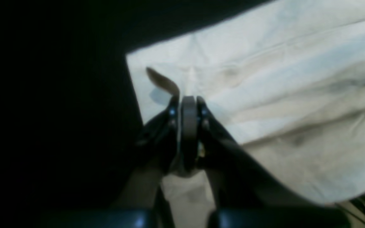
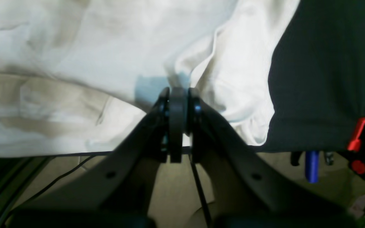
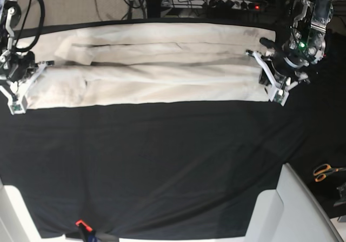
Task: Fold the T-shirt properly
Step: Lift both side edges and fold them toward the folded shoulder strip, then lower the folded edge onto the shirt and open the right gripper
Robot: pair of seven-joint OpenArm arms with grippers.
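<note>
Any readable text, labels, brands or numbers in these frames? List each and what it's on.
None readable.
T-shirt: plain, no print; no label mark can be made out.
Black table cover: no markings.
Arm housing by the left pincer: only a green light, no legible text.
Scissors: too small to show any branding.

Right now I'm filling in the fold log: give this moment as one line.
left pincer: shut on T-shirt | right pincer: shut on T-shirt | T-shirt: stretched flat along black table cover far edge
</note>
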